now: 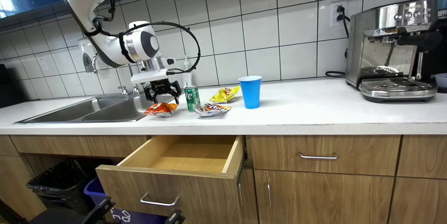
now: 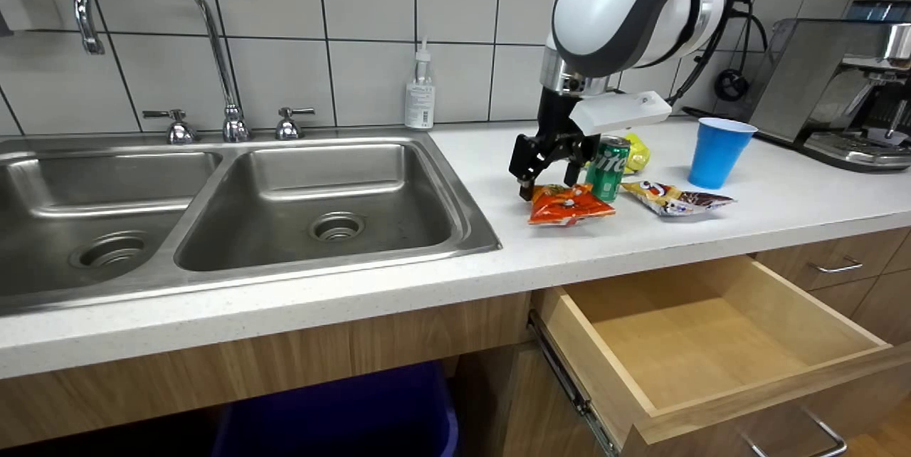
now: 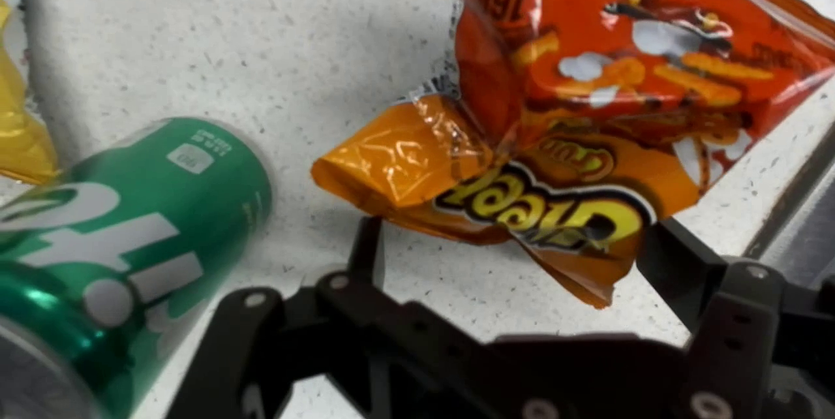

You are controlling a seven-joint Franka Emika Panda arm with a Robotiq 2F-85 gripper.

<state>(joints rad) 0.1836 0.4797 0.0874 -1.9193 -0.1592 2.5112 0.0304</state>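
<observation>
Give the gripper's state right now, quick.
Gripper: open, jaws spread wide at one end of the orange-red snack bag, not clamped on it.

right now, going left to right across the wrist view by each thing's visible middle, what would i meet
Yellow packet, cut off at the left edge → green can → red-orange snack bag → sink edge.

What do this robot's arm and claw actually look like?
The arm is white and rounded, with dark grey trim and a silvery metal collar towards its end. A black cable, strapped on with black bands, loops out beside it. A flat white block sits just above the black, angular claw, which has two jointed fingers and round, pale pivot heads. I see no readable lettering on the arm or claw.
</observation>
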